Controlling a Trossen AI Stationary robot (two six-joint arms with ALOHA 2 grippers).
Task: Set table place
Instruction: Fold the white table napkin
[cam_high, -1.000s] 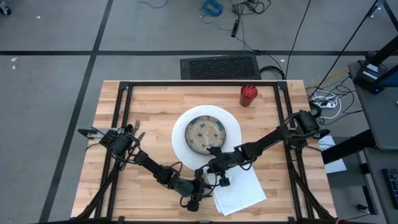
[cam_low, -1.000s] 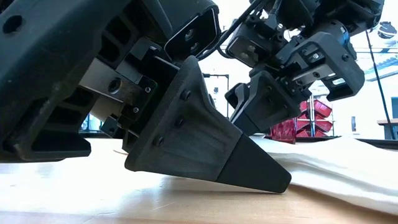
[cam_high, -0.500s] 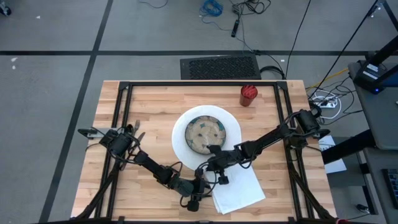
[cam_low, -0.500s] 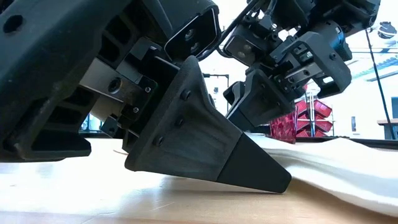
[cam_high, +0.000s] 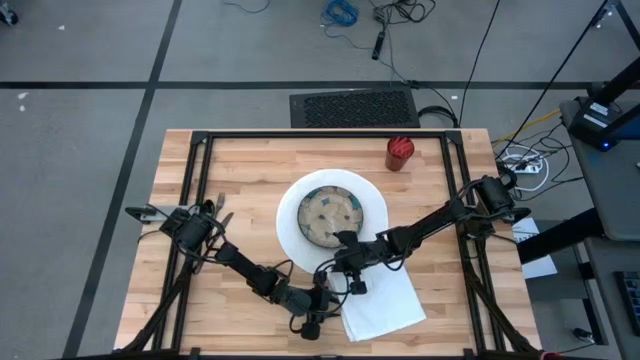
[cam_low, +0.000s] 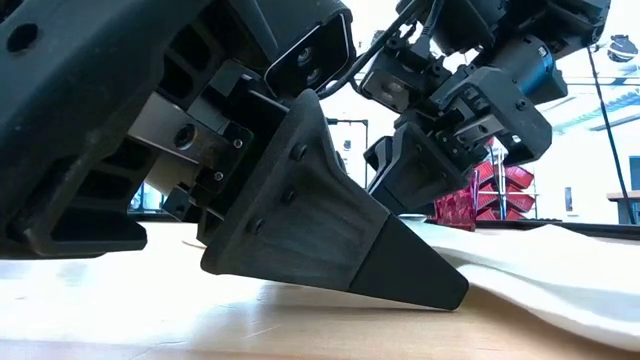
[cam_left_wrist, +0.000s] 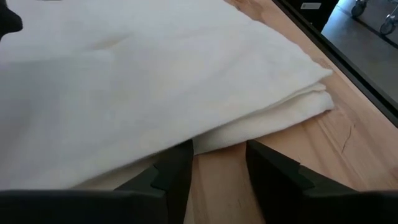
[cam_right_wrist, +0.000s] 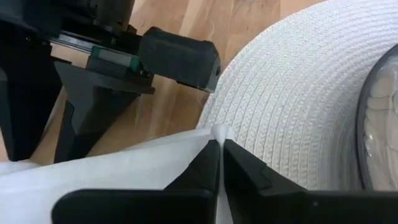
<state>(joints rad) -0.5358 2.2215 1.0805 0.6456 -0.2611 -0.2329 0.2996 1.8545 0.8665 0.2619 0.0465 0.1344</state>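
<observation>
Pinching the napkin (cam_right_wrist: 124, 168) corner, right gripper (cam_right_wrist: 221, 144) hovers above table (cam_high: 240, 170); left gripper (cam_left_wrist: 217, 163) gapes beside it.

Red cup (cam_high: 399, 153), black floor mat (cam_high: 354, 108), cables (cam_high: 400, 20)

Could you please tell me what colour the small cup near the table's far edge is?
The small cup is red; high view.

My workplace is a robotics laboratory, not a dining room; my table (cam_high: 250, 160), butcher-block wood in a black tube frame, stands on grey floor marked with dark tape lines (cam_high: 150, 85); loose cables (cam_high: 395, 15) trail beyond it, beside a power strip (cam_high: 520, 160); red storage bins (cam_low: 500, 195) line the bright room behind.
</observation>
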